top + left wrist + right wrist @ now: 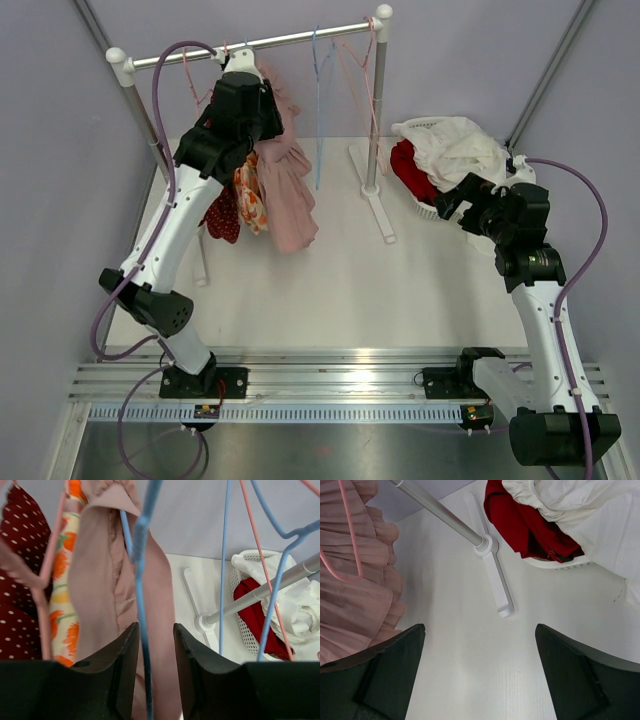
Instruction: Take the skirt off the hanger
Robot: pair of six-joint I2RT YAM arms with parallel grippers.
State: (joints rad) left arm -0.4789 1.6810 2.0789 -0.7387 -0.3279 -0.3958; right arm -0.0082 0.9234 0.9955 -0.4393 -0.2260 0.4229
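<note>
We are at the grasping step: our left pincer (156,670), released, straddles the blue hanger (141,605) beside the pink skirt (100,590); next it should clench. The right pincer (480,675) gapes idle.

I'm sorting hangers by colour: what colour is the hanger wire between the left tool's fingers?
Blue; the hanger wire shows best in the left wrist view.

**Rack, spare garments and laundry basket on the white bench**

A silver metal rail (300,38) with white end fittings is seen across the back of the white bench (340,300), its right post set on a flat white foot (380,215). A dark red white-dotted garment (224,215) and an orange-flowered cream garment (252,195) are hung side by side at the left end. An empty blue wire hanger (223,580) and a pink one (261,555) are hung near the right post. Beside that post, a white perforated plastic basket (425,208) is filled with crumpled white cloth (455,145) and red cloth (408,165).
</note>
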